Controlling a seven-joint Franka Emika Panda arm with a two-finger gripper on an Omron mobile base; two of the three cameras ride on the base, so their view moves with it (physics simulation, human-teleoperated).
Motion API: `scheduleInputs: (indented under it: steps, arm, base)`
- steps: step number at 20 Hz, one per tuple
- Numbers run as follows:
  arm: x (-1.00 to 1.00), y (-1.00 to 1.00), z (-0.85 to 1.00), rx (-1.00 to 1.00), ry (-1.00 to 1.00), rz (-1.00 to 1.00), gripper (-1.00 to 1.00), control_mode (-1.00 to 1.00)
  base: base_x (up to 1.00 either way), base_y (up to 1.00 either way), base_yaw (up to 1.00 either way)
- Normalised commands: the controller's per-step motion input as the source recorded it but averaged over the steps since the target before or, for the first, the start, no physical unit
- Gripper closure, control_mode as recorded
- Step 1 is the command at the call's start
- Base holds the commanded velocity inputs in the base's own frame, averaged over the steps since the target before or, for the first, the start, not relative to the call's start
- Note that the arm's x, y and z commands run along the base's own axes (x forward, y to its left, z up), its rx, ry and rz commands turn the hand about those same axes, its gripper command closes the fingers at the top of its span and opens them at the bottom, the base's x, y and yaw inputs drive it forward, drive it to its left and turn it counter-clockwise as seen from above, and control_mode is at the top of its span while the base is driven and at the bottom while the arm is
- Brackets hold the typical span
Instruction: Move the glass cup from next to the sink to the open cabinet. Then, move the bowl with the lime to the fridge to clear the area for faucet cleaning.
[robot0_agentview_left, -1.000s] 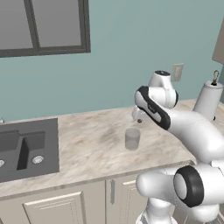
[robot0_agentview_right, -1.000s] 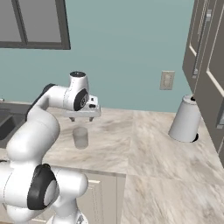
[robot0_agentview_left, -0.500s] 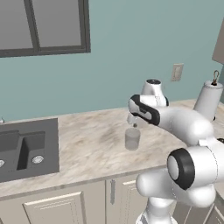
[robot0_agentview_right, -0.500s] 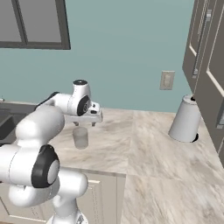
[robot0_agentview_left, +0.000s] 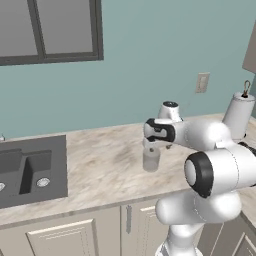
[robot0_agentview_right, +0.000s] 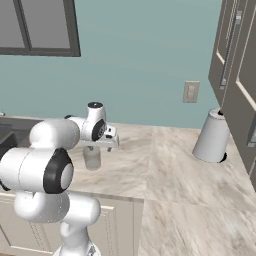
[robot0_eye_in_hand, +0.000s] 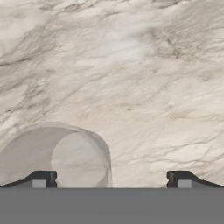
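Cup: clear, upright glass cup (robot0_agentview_left: 151, 159) on the beige marble counter (robot0_agentview_left: 105, 165), right of the dark grey sink (robot0_agentview_left: 31, 172).
Gripper: two-finger gripper (robot0_eye_in_hand: 109, 178) spread wide, empty (directly overhead).
Offset: cup lies toward the left fingertip (robot0_eye_in_hand: 41, 178), not centred.

Even, bright rendered light — soft faint shadows, no glare — with slightly blurry, low-resolution textures.

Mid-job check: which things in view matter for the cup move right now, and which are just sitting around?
Part of the job:
- glass cup, upright on the counter
- gripper, open, above the cup and off to one side of it
- sink, left of the cup

Just lying about:
- paper towel roll
- wall outlet
- window
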Motion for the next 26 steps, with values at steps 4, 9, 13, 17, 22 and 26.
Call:
scheduleInputs:
  steps: [4,9,13,17,22,26]
  arm:
    - [0.23,0.0,-0.4,0.0,0.0,-0.04,-1.0,-1.0]
    - [0.17,0.01,-0.44,0.0,0.0,-0.04,-1.0,-1.0]
    - [0.16,0.02,-0.44,0.0,0.0,-0.03,-1.0,-1.0]
    - [0.07,0.05,-0.46,0.0,-0.04,-0.03,1.0,-1.0]
    - [0.03,0.08,-0.44,0.0,-0.01,-0.01,1.0,-1.0]
    - [0.01,0.0,-0.06,0.0,-0.07,0.0,1.0,-1.0]
  base:
    - [0.0,0.0,0.0]
    - [0.0,0.0,0.0]
    - [0.0,0.0,0.0]
    - [0.0,0.0,0.0]
    - [0.0,0.0,0.0]
    - [0.0,0.0,0.0]
